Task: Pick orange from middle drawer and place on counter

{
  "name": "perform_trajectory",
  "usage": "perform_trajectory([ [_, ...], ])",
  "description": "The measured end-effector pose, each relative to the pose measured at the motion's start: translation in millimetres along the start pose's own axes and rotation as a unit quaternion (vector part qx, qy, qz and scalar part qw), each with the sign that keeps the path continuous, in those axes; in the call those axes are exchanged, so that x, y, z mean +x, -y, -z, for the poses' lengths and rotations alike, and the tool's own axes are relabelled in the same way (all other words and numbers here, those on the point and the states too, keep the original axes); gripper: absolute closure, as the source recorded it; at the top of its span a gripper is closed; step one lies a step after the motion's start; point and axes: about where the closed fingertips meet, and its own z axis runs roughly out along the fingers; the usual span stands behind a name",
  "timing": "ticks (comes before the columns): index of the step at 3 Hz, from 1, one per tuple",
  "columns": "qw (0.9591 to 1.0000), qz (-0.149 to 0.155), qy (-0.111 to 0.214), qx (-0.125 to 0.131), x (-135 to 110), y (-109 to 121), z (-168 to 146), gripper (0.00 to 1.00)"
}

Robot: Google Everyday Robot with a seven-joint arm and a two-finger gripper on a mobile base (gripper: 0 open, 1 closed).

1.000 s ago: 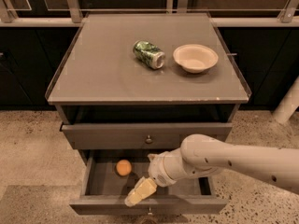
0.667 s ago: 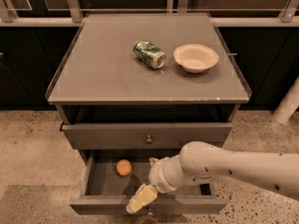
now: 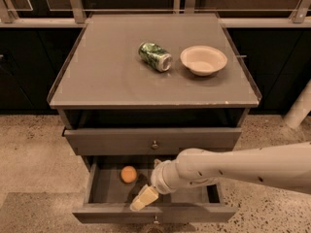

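The orange (image 3: 129, 174) lies on the tray floor of the open middle drawer (image 3: 104, 191), towards its back left. My gripper (image 3: 144, 198) reaches in from the right on a white arm and hangs over the drawer's front middle. It is a little to the right of the orange and nearer the front, not touching it. The counter (image 3: 107, 72) is the grey cabinet top above.
A green can (image 3: 155, 56) lies on its side on the counter, next to a cream bowl (image 3: 203, 59). A second drawer front with a knob (image 3: 154, 143) sits just above the open drawer. A speckled floor surrounds the cabinet, and a white post (image 3: 299, 108) stands at the right.
The arm and gripper have shifted slightly left, closer to the orange. The orange, can and bowl have not moved.
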Motion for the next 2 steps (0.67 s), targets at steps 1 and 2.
perform_trajectory([
  [1, 0.9999, -0.016, -0.003, -0.001, 10, 5, -15, 0.0],
  [2, 0.9994, -0.027, 0.016, 0.013, 18, 15, -42, 0.0],
])
